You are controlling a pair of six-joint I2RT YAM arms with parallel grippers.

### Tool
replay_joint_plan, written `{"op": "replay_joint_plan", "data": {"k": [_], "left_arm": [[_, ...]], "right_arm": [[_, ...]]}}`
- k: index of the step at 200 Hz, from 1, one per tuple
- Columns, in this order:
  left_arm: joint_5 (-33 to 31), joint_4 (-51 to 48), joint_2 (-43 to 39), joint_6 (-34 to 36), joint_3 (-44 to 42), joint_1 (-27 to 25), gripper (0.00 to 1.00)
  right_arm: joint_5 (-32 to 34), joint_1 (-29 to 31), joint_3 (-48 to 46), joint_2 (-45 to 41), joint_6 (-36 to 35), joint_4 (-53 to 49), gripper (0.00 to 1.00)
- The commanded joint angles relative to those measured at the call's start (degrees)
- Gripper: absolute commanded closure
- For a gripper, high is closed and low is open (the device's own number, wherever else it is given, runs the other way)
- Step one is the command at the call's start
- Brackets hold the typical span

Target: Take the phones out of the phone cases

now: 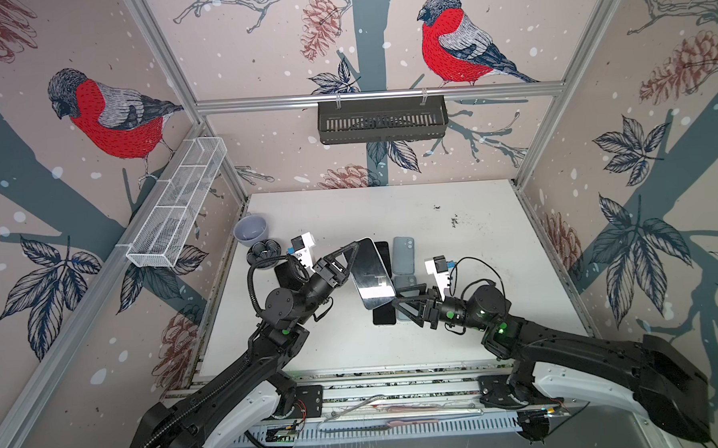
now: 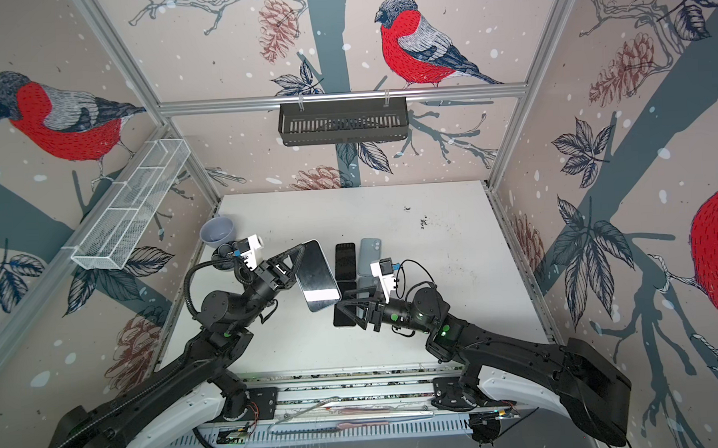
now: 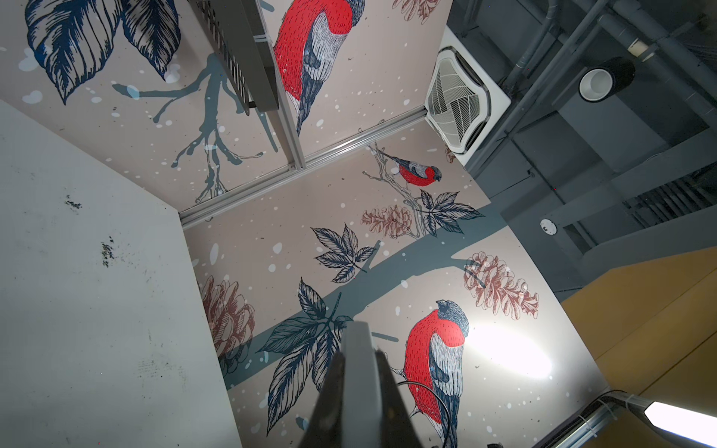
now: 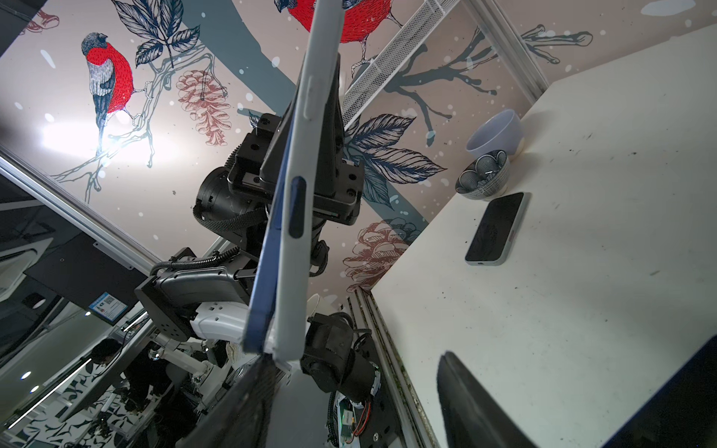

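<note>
In both top views the glossy, round-cornered phone (image 1: 372,274) hangs tilted above the white desk (image 1: 516,247), its long axis running far to near; the left tool (image 1: 355,251) is closed on its left edge and the right tool (image 1: 397,300) gapes at its near end. The left wrist view shows the matte, pale-grey phone case (image 3: 357,349) edge-on, clamped between dark fingers (image 3: 329,395). In the right wrist view the phone's blue rim (image 4: 267,271) splays from the case at the lower corner, where one spread finger (image 4: 248,399) meets it.
</note>
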Motion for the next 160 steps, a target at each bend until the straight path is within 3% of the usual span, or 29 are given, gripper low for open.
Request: {"op": "replay_joint_plan", "data": {"k": [1,94,114,142,160], "left_arm": [[2.3,6.9,0.3,-0.4,0.2,0.0,1.00],[3.6,9.3,1.4,-0.5,-1.1,-0.1,1.00],[3.4,9.3,1.6,-0.3,-1.3,-0.1,1.00],[2.7,10.0,1.9,-0.2,-1.9,-0.1,1.00],[1.2,10.7,2.1,0.2,-2.9,-0.1,1.00]], "right_arm": [[0.3,0.1,0.7,0.5,-0.4,2.7,0.33],[0.3,0.1,1.4,2.6,1.3,5.0,0.40],[-0.6,0.1,1.3,3.4,2.3,6.6,0.50],[-1.6,0.1,1.3,4.1,4.2,8.6,0.71],[-2.2,0.3,1.0,4.1,5.1,9.0,0.78]]}}
